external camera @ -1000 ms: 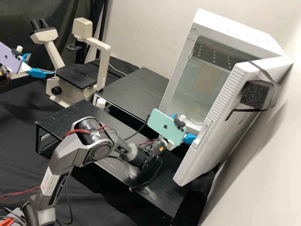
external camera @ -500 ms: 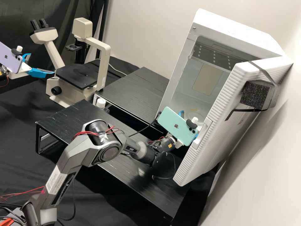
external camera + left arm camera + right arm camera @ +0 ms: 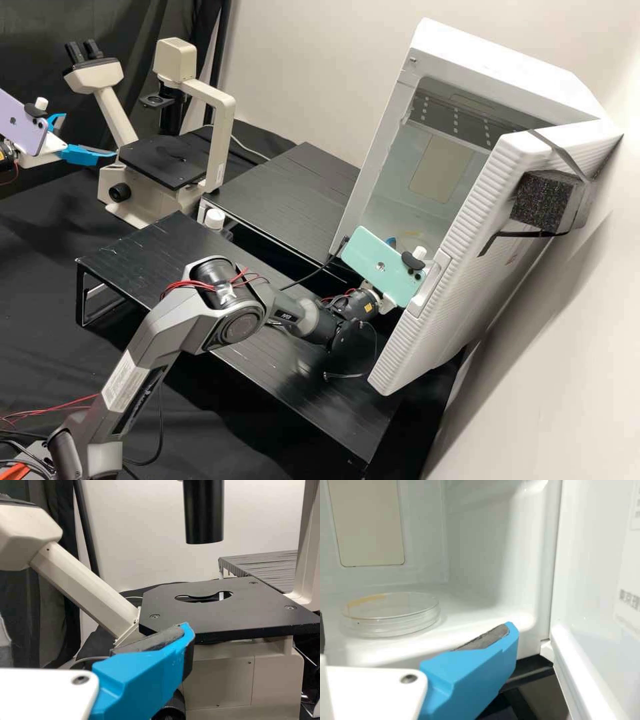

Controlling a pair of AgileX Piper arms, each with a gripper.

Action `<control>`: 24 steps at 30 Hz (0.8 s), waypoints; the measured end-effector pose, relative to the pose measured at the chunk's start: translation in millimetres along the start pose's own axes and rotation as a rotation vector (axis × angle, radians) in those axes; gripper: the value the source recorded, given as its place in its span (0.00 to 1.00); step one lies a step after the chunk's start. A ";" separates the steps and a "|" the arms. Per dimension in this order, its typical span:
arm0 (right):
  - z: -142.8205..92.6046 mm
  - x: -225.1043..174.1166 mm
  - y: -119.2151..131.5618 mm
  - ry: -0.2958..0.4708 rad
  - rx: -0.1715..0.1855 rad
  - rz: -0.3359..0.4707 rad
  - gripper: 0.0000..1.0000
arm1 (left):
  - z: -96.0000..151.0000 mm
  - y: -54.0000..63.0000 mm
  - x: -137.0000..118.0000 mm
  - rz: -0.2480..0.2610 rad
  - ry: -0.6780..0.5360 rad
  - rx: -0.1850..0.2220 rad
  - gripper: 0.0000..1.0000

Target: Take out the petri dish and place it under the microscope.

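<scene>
Right end effector [image 3: 387, 304] advanced; wide | left end effector [image 3: 90, 136] wide | black stand [image 3: 160, 250]; pale wall [image 3: 300, 73]

Cabinet [image 3: 393, 113] front: open, with a free path to the petri dish [image 3: 395, 615]. Obstacle: swung-out door [image 3: 460, 220] beside the right hand [image 3: 390, 239]. Clearance: between microscope stage [image 3: 245, 612] and black cylinder [image 3: 204, 515] above.

High view slants down on microscope [image 3: 167, 160] and cabinet [image 3: 500, 70] — also faced, up close, by left and right wrist views respectively.
</scene>
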 end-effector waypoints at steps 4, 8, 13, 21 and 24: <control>-1.8 0.0 1.5 0.003 -0.002 0.002 1.00 | 0.0 0.0 0.0 0.000 0.000 0.000 1.00; -7.8 3.4 6.4 0.013 -0.008 0.011 1.00 | 0.0 0.0 0.0 0.000 0.000 0.000 1.00; -17.4 8.8 6.9 0.039 -0.033 -0.001 1.00 | 0.0 0.0 0.0 0.000 0.000 0.000 1.00; -20.0 22.3 -5.8 0.055 -0.070 -0.050 1.00 | 0.0 0.0 0.0 0.000 0.000 0.000 1.00; -16.3 27.7 -11.6 0.037 -0.073 -0.069 1.00 | 0.0 0.0 0.0 0.000 0.000 0.000 1.00</control>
